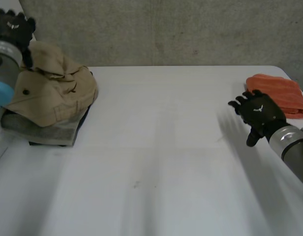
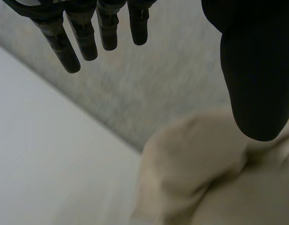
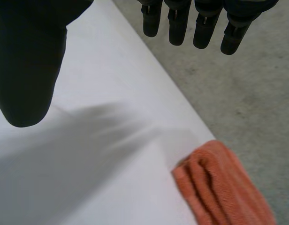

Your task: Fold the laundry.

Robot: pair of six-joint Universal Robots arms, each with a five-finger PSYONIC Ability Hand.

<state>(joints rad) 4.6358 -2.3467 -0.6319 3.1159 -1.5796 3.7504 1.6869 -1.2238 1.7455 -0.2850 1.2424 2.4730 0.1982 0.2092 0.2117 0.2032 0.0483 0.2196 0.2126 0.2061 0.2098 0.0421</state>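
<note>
- Desk [image 1: 156, 162], white, carries all the laundry and runs under both arms.
- Laundry pile at the left arm's side: a crumpled beige garment [image 1: 55, 93] with a dark button lies on top of a flat grey cloth [image 1: 48, 132], and a darker layer shows at that cloth's edge. In the left wrist view the garment bulges up under the thumb and palm of the left robot hand.
- Folded orange towel [image 1: 282, 93], ridged along its folds, sits at the desk's far corner, just past the fingertips of the right robot hand. In the right wrist view a strip of bare desk separates them.
- Right robot hand [image 1: 259, 115] is wide: fingers [image 3: 182, 23] straight and spread, thumb held well apart from them, palm facing the desk, holding nothing.
- Left robot hand [image 1: 14, 27] is over the far side of the pile, wide too: fingers [image 2: 64, 42] relaxed and nearly straight, thumb apart from them, nothing between. Whether it touches the garment cannot be told.
</note>
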